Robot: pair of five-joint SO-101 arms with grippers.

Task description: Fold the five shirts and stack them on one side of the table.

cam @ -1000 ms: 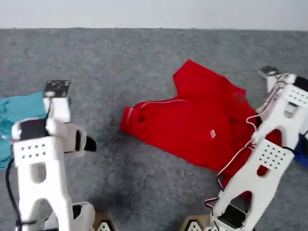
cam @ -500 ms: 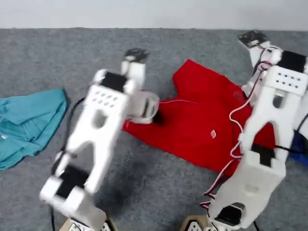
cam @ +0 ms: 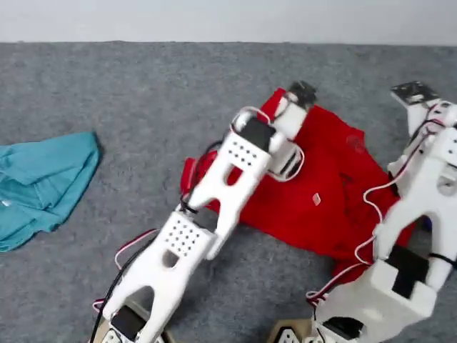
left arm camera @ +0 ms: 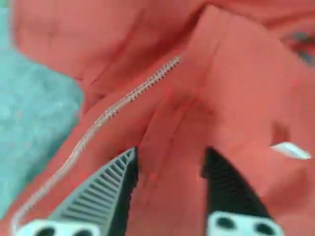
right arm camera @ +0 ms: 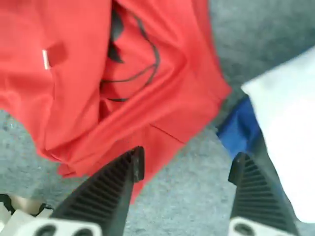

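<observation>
Shirt [left arm camera: 236,88] red, directly beneath left gripper [left arm camera: 171,153], jaws spread; right gripper [right arm camera: 189,155] spread over its edge.

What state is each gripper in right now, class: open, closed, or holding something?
Left gripper: open, over the red shirt, holding nothing.
Right gripper: open, over the red shirt's edge, holding nothing.

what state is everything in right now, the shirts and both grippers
red shirt: unfolded, rumpled, lying on the table
teal shirt: unfolded, crumpled, at the table's edge, apart from the red one
blue cloth: beside the red shirt's hem, partly hidden, folded or not cannot be told
left gripper: open, close over the red shirt, holding nothing
right gripper: open, above the red shirt's edge, holding nothing
</observation>
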